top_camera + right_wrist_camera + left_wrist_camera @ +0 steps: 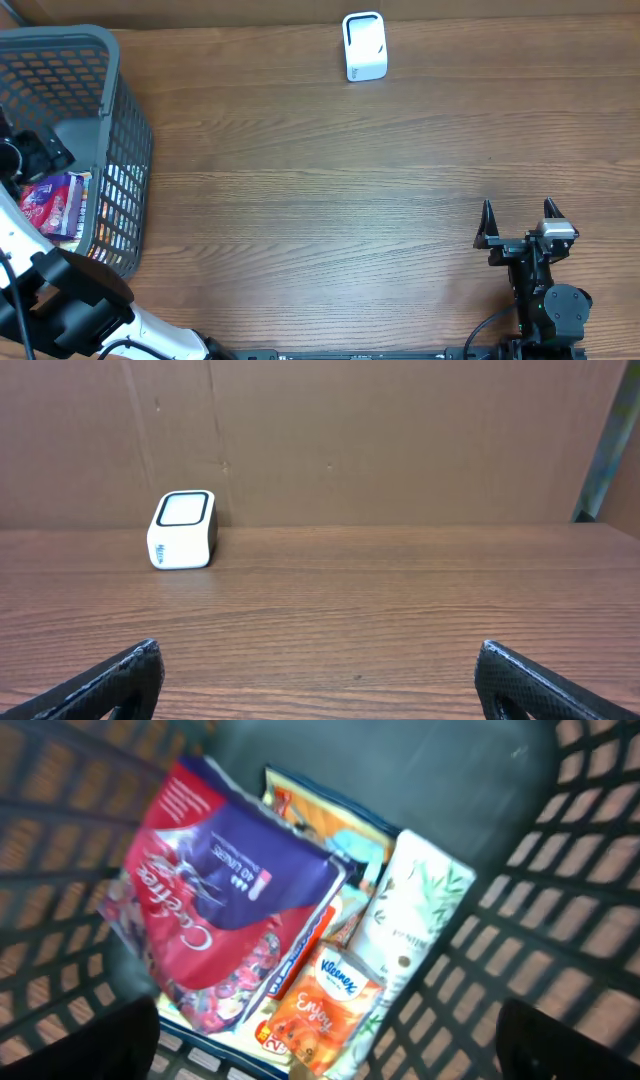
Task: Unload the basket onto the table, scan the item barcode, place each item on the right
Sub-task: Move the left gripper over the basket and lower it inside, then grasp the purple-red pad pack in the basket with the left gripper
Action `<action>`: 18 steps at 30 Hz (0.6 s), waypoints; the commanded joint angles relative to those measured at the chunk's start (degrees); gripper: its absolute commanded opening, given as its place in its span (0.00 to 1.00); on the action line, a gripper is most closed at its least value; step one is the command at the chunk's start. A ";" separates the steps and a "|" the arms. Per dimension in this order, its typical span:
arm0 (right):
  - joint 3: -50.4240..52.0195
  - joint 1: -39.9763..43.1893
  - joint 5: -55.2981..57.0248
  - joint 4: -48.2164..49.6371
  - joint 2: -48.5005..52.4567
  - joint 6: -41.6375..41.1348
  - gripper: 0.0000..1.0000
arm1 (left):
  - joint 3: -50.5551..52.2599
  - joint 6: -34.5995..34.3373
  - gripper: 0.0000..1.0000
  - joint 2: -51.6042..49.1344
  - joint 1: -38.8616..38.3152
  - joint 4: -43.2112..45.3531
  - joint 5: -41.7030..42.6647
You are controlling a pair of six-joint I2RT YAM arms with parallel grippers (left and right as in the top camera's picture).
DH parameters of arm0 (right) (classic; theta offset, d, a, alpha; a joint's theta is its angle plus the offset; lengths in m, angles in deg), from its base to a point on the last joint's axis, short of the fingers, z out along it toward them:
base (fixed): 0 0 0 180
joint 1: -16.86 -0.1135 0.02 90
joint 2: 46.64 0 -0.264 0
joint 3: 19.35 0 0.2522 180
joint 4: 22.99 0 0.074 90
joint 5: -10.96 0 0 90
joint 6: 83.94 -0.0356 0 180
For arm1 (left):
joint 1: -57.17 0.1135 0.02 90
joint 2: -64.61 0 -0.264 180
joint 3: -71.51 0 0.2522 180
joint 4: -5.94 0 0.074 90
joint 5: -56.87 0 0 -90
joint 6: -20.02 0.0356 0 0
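Several packaged items lie in the grey basket [120, 130] at the table's left. The left wrist view shows a red and purple packet [215, 890], an orange Kleenex tissue pack [325, 1010] and a white leaf-print pack [415, 910]. No barcode shows on them. My left gripper [328, 1025] hangs open above these items, inside the basket, touching none. The white scanner [364, 45] stands at the table's far edge, also seen in the right wrist view [182, 530]. My right gripper [518, 212] rests open and holds nothing near the front right, facing the scanner.
The basket's mesh walls [560, 920] close in around my left gripper. A brown cardboard wall [400, 440] rises behind the scanner. Bare wooden tabletop [330, 200] lies between basket, scanner and right arm.
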 commanded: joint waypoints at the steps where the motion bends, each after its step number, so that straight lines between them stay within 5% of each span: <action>1: 0.57 0.04 0.35 0.37 -0.52 -0.15 1.00 | 3.45 1.92 1.00 -0.52 0.09 1.18 -2.32; 10: 0.59 0.04 0.35 0.37 -0.52 -0.15 1.00 | 9.75 4.66 0.86 -0.55 0.11 7.41 -3.58; 18: 0.59 0.04 0.35 0.39 -0.52 -0.15 1.00 | 16.22 7.26 1.00 -0.59 0.11 15.17 -7.04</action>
